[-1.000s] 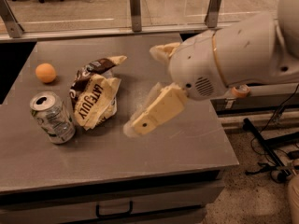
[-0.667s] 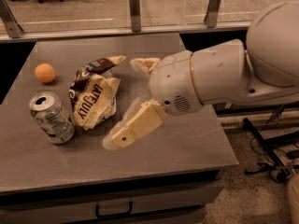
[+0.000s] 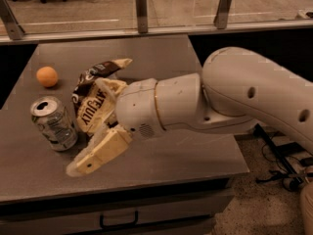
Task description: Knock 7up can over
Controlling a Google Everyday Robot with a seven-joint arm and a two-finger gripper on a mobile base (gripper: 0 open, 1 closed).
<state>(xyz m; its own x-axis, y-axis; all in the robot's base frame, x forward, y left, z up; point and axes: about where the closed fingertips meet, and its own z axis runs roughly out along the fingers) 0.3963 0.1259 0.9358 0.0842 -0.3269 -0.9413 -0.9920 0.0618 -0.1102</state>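
The 7up can is a silver can with its top open. It stands upright at the left of the grey table. My gripper is open, low over the table just right of the can. Its lower cream finger reaches toward the table's front, its tip close to the can's base. The upper finger lies over the snack bag. I see a small gap between the can and the fingers.
A brown-and-cream snack bag lies right of the can, partly behind my gripper. A small orange ball sits behind the can at the far left. A railing with glass panels runs behind the table. A drawer handle shows below the front edge.
My arm has moved left and lower across the table. The gripper went from right of the snack bag to beside the can. The can, bag and ball have not moved.
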